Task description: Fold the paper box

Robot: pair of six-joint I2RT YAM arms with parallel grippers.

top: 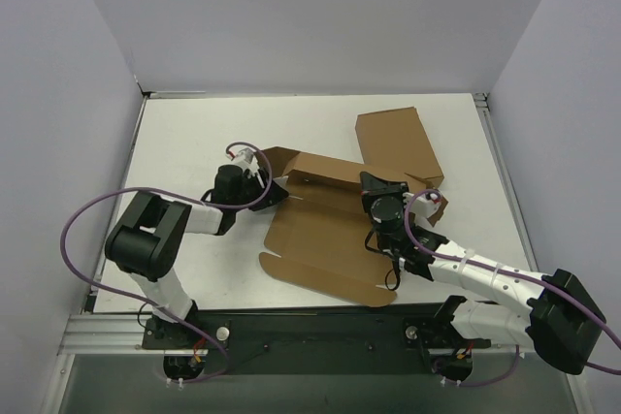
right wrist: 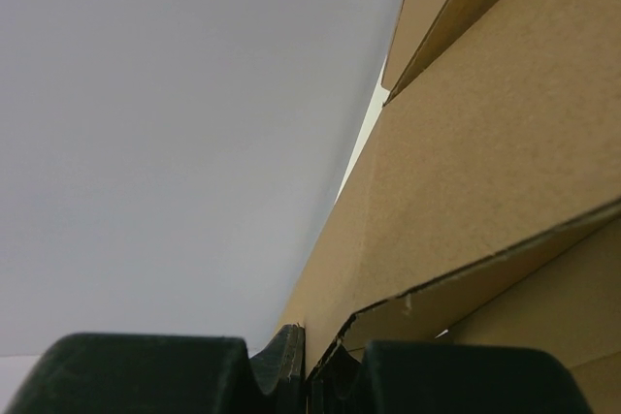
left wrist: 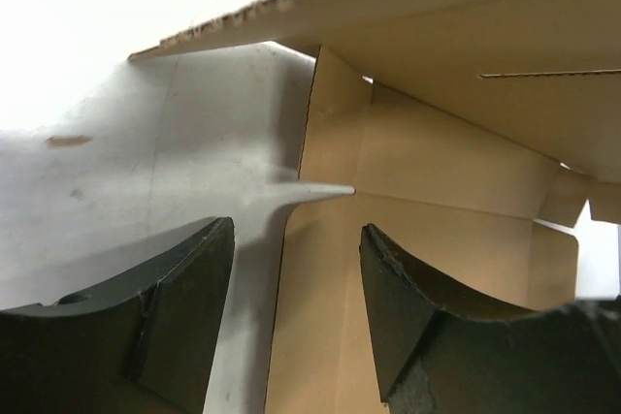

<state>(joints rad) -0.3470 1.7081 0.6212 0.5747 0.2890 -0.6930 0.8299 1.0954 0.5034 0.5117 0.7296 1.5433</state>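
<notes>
The brown kraft cardboard paper box (top: 320,235) is lying half-opened at the middle of the white desk (top: 194,133). Its broad creased panel is resting flat and reaching toward 6 o'clock, where its near edge is sitting close to the desk's front rim. A long wall is standing up along the panel's far side, and a separate closed box is lying toward 1 o'clock. A small side flap is sticking out at 10 o'clock.

The right hand (top: 374,184) is sitting at the box's 12 o'clock side. In its wrist view, its fingers (right wrist: 408,375) are closed together, pinching a thin cardboard edge. The left hand (top: 272,186) is hovering at the 9 o'clock edge, spread open and gripping nothing. One of its fingers (left wrist: 184,307) is hanging over bare desk and the other over cardboard, with the box's cut edge running between them.

Bare desk is lying open from 9 through 12 o'clock. A narrower strip is running at 3 o'clock beside the pale grey wall (top: 572,75).
</notes>
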